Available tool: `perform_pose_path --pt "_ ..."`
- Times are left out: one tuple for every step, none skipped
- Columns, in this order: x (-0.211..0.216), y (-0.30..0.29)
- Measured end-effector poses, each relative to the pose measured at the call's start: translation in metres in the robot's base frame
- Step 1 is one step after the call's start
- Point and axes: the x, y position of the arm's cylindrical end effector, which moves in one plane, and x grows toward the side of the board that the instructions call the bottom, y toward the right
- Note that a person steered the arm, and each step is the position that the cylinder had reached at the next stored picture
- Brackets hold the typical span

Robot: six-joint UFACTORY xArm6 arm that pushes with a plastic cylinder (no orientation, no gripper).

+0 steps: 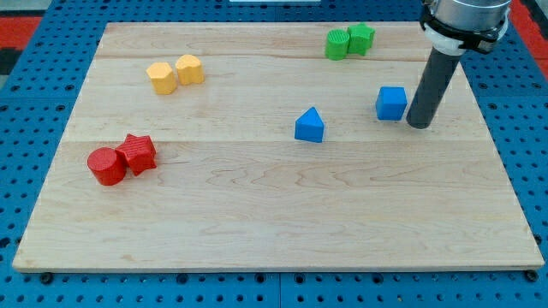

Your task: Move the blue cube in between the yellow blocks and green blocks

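The blue cube [391, 103] sits upright on the worktop [257, 214] toward the view's right. Two yellow blocks [175, 74] touch at upper left; two green blocks [349, 41] touch at the top.

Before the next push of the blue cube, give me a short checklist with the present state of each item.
1. My tip beside the blue cube, on its right: ok.
2. Tip touching the cube: cannot tell.
3. Gap between yellow blocks and green blocks free: ok.
4. Blue triangular block outside a leftward-upward path: ok.
5. Red blocks far from the path: ok.
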Motion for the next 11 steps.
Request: perform_pose_path --pt "-0.002 0.002" --pt "-0.013 -0.031" --pt "-0.032 -0.036" --pt "-0.052 -0.036" --pt "-0.068 -0.065" --pt "-0.075 -0.105" --pt "-0.062 -0.123" --pt "-0.055 -0.147" --pt "-0.066 -0.182" --pt "-0.097 -0.203" --pt "-0.087 -0.217"
